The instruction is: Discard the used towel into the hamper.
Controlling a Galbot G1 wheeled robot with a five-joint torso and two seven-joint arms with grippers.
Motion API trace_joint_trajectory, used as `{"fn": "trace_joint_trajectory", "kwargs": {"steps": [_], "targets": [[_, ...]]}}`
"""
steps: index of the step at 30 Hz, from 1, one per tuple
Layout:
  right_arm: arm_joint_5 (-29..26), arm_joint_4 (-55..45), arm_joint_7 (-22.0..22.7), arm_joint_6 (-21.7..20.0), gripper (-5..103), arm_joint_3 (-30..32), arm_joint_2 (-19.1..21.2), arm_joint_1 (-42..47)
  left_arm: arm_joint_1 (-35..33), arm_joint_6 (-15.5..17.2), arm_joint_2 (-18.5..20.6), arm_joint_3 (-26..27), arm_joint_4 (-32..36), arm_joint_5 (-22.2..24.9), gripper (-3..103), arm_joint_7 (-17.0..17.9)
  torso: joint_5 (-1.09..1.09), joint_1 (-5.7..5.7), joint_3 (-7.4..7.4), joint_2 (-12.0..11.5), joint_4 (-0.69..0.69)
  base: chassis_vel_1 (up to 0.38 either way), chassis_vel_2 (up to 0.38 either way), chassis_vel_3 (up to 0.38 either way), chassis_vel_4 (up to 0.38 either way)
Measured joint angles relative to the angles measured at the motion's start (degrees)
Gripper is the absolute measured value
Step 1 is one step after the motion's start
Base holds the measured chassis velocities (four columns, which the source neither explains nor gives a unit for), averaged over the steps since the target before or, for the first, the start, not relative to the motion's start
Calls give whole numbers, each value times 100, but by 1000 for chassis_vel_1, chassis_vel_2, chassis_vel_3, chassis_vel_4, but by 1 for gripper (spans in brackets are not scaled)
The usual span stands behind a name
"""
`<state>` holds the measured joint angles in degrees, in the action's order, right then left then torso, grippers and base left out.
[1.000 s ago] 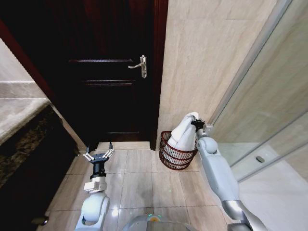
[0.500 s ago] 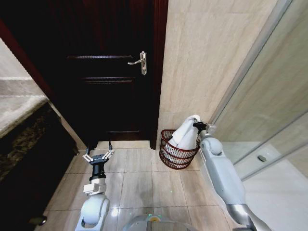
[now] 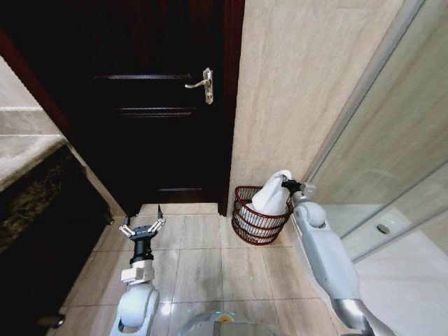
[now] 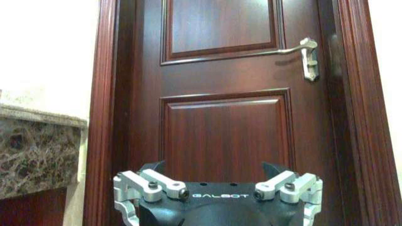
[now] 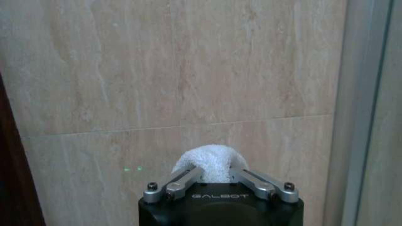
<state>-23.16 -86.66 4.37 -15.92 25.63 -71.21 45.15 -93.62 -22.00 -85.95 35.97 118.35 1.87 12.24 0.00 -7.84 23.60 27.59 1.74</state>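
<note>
- Right of centre in the head view: hamper (image 3: 260, 222) on the floor by the wall.
- White towel (image 3: 271, 197) drapes into it.
- Right gripper (image 3: 287, 184) clenched on towel (top fold).
- Lower left: left gripper (image 3: 143, 227) splayed, idle.

Two pale grey, smooth-shelled arms, left gripper (image 3: 143, 229) with black body and silver linkage fingers (image 4: 150, 181), right gripper (image 5: 213, 175) black, white GALBOT lettering, dark screws at silver finger joints
</note>
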Motion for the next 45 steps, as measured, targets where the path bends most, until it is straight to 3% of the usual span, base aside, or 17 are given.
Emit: {"fn": "trace_joint_trajectory", "kwargs": {"steps": [4,20,25,28,45], "targets": [[7,59,-50,236,3,-41,-82,-60,5,-21,-6,-16,-22,1,100,1,0,42,-71,-112,0,0,0,0,0],[63,69,-1,214,3,-198,-204,-201,-57,-47,-6,16,25,-7,100,8,0,171,-270,-443,0,0,0,0,0],[-47,22,7,-194,3,-117,-111,-199,-83,-50,-37,-3,51,-44,100,8,-1,213,-347,-562,-1,0,0,0,0],[-306,-59,-44,-750,3,-117,28,-254,-123,-57,-54,-3,96,-83,100,19,0,243,-418,-661,-1,0,0,0,0],[-515,-29,-162,-1256,3,-96,165,-395,-286,-167,-164,28,181,-201,100,138,0,377,-702,-1080,0,0,0,0,0]]}}
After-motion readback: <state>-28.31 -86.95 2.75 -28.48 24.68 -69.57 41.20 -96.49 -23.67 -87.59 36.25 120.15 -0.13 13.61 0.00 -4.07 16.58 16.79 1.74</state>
